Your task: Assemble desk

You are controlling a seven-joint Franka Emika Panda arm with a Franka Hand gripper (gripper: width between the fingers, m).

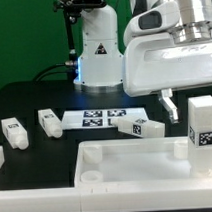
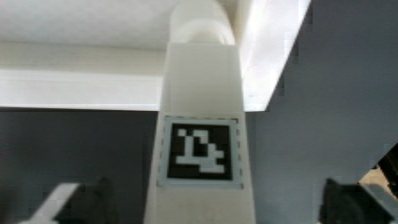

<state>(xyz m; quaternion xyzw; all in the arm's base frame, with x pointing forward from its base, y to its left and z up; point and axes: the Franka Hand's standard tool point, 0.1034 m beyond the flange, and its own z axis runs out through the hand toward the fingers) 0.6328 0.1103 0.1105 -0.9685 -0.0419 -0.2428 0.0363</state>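
**A:** White plastic all over my screen. Where is the desk?

**B:** I see the panel lying flat on the black table, nearest the exterior camera. Its rim is up and round sockets show at its corners. One leg stands upright at the panel's near corner on the exterior view's right, with its tag facing the camera. I can't tell whether it sits in a socket.

**A:** And the gripper?

**B:** On my wrist view the gripper straddles that leg. The fingers stand apart with a gap on each side and grip nothing.

**A:** What else is out there?

**B:** Three loose legs lie on the table beyond the panel. Two are on the exterior view's left, and one is just beside the marker board, near the middle. The arm hangs over the upright leg.
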